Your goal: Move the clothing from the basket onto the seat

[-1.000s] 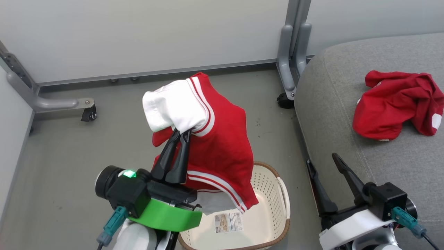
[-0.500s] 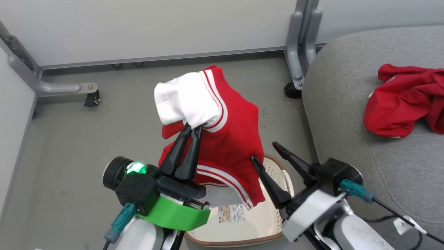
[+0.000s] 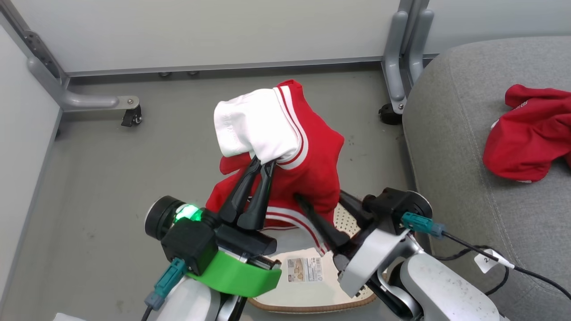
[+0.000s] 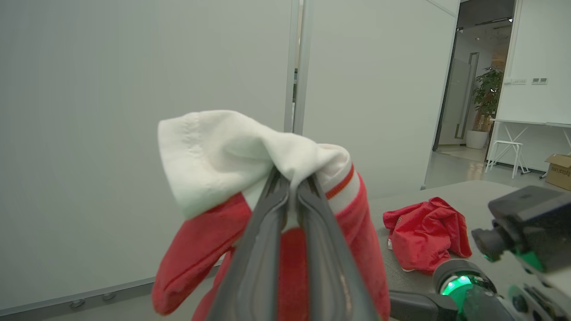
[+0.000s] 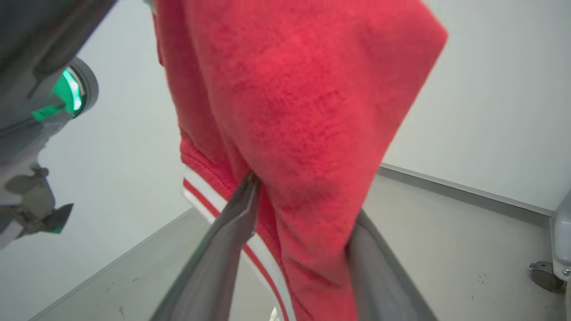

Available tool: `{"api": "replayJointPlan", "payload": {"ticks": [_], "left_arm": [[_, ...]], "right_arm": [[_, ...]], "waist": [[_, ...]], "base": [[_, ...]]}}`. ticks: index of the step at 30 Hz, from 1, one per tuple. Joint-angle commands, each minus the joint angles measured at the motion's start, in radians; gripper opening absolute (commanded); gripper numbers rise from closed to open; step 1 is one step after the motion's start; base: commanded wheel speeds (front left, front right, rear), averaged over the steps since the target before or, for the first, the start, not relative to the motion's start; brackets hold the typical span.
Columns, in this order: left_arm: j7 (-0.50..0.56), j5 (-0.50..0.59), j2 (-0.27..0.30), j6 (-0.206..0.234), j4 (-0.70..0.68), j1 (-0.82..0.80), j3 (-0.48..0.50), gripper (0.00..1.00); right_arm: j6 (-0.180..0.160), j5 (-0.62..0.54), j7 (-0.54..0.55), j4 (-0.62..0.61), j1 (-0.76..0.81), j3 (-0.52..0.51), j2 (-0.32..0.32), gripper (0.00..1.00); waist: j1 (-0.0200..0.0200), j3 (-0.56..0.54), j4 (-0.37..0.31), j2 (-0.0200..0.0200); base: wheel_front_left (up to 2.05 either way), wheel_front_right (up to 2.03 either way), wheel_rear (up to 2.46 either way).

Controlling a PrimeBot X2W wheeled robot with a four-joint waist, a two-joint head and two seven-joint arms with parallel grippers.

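Note:
My left gripper (image 3: pixel 263 162) (image 4: pixel 291 178) is shut on a red garment (image 3: pixel 312 165) at its white panel and holds it up above the basket (image 3: pixel 285 307). The cloth hangs down from it (image 5: pixel 303 111). My right gripper (image 3: pixel 319 198) (image 5: pixel 305 196) is open, one finger on each side of the garment's hanging red lower part. The cream basket lies below both arms, mostly hidden, with a paper label on its floor. The second red garment (image 3: pixel 526 138) (image 4: pixel 424 240) lies crumpled on the grey seat (image 3: pixel 468 178) at the right.
Pale partition walls close off the back and left. Their grey feet with castors (image 3: pixel 131 117) (image 3: pixel 390 113) stand on the grey floor. A black cable with a tag (image 3: pixel 490 258) trails from my right arm over the seat's front edge.
My right gripper has swung left from beside the seat to the hanging garment, and its fingers now straddle the cloth. The head camera shifted. The left gripper still holds the garment up.

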Motion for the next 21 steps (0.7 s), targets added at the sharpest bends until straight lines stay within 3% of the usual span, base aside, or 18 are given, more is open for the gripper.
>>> {"api": "replayJointPlan", "payload": {"ticks": [1, 8, 9, 10, 11, 12, 21], "left_arm": [[-0.003, -0.006, -0.001, -0.004, 0.002, -0.016, 0.0, 0.0], [-0.003, 0.006, -0.002, -0.004, 0.012, -0.01, 0.001, 0.0], [-0.003, 0.008, -0.002, -0.004, 0.015, -0.01, 0.0, 0.07], [-0.003, 0.012, -0.002, -0.002, 0.019, -0.008, 0.001, 0.4], [-0.003, 0.015, -0.001, 0.004, 0.031, -0.003, -0.001, 0.84], [-0.002, 0.018, 0.0, 0.006, 0.036, -0.001, -0.001, 1.0], [0.021, 0.06, 0.046, 0.021, 0.077, 0.035, -0.018, 1.0]], "right_arm": [[0.0, 0.003, -0.014, 0.007, -0.018, 0.006, -0.003, 0.0], [0.0, 0.005, -0.054, 0.024, -0.04, 0.016, -0.002, 0.0], [0.0, 0.006, -0.061, 0.025, -0.039, 0.013, -0.003, 0.0], [0.0, 0.005, -0.068, 0.025, -0.04, 0.008, -0.003, 0.0], [0.0, 0.003, -0.071, 0.027, -0.041, 0.005, -0.003, 0.0], [0.0, 0.002, -0.073, 0.031, -0.04, -0.001, -0.003, 0.0], [0.0, -0.03, -0.09, 0.069, -0.029, -0.064, 0.01, 0.0]], "waist": [[0.0, 0.0, 0.002, 0.0], [0.0, -0.004, 0.004, 0.0], [0.0, -0.004, 0.004, 0.0], [0.0, -0.005, 0.004, 0.0], [0.0, -0.005, 0.004, 0.0], [0.0, -0.006, 0.004, 0.0], [0.0, -0.015, 0.008, 0.0]], "base": [[0.0, 0.0, 0.0], [0.0, 0.0, 0.0], [0.0, 0.0, 0.0], [0.0, 0.0, 0.0], [0.0, 0.0, 0.0], [0.0, 0.0, 0.0], [0.0, 0.0, 0.0]]}}
